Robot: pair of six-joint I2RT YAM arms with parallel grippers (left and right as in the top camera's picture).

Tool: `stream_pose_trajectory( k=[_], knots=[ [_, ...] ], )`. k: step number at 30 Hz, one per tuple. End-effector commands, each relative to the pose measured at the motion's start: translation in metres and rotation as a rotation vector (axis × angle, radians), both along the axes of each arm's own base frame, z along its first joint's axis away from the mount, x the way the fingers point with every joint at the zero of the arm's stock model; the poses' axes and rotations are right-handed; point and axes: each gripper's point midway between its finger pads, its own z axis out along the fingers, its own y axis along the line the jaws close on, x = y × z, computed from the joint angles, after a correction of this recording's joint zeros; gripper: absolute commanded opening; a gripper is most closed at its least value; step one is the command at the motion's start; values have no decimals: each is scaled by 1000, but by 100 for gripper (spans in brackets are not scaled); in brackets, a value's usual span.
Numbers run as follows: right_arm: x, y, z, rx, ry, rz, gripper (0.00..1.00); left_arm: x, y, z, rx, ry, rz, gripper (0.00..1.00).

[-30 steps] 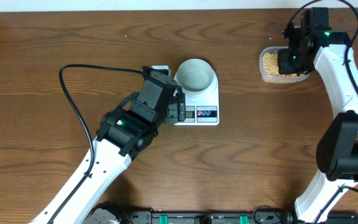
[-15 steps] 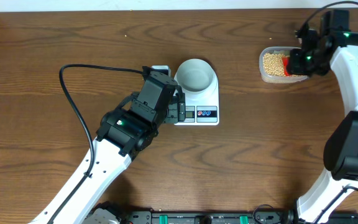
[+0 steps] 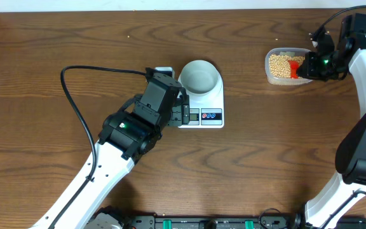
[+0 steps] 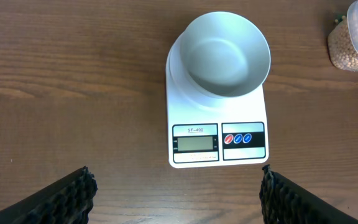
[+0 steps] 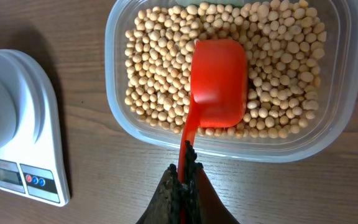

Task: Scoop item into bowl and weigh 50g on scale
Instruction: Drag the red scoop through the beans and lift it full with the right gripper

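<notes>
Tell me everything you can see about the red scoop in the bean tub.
The scoop is glossy red-orange, plastic by its look, with a rounded-rectangular cup and a thin straight handle. The cup rests on the soybeans near the middle of the clear tub. No beans show on its red surface, and I cannot tell whether it faces up or down. The handle crosses the tub's near rim, where the right claw is shut on it.

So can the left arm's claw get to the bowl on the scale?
Probably yes. The left claw hangs open high above the scale's left edge, and nothing lies between it and the bowl.
</notes>
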Motion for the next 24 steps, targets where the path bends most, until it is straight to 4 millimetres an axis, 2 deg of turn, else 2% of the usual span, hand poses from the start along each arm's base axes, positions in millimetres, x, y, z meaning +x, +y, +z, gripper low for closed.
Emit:
stream_pose_trajectory(
  k=[1, 18, 24],
  knots=[
    [-3, 9, 11, 71, -21, 32, 1, 3, 0, 8, 11, -25, -5, 86],
    [-6, 10, 16, 139, -20, 25, 1, 3, 0, 8, 10, -26, -5, 86],
    [-10, 0, 16, 150, -8, -4, 1, 4, 0, 9, 10, -27, -4, 86]
  ],
)
